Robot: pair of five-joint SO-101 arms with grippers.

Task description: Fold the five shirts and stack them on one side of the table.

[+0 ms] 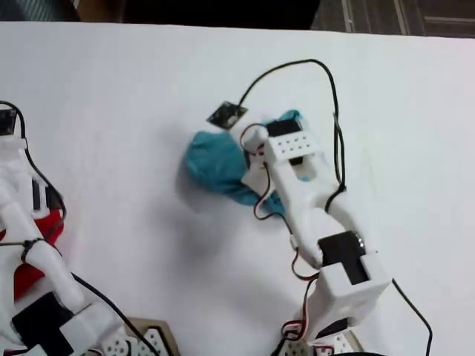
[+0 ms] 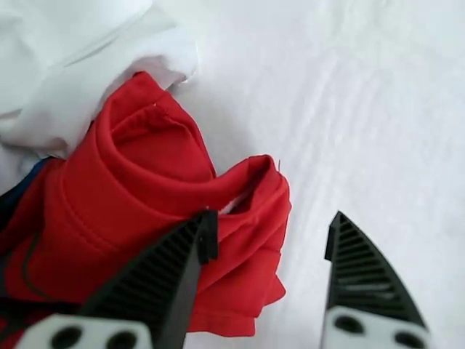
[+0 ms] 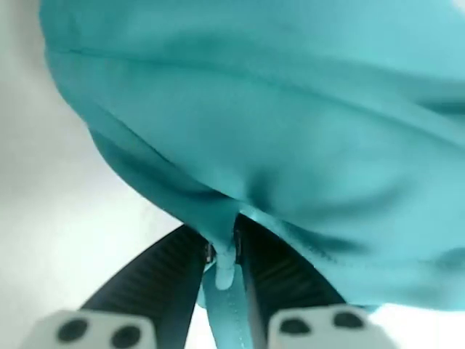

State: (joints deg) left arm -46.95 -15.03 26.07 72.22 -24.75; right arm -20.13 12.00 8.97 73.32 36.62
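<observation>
The right claw (image 3: 224, 251) clamps the teal shirt (image 1: 215, 159), mid-frame in the high view. The left claw (image 2: 272, 225) gapes apart over the red shirt (image 2: 145, 189).

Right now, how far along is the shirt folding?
Early, it seems. Nothing looks folded: the red shirt lies bunched against white cloth, with the left pincer open at its edge. In hand: the right pincer is shut on the crumpled teal shirt. Folding and stacking remain.
</observation>
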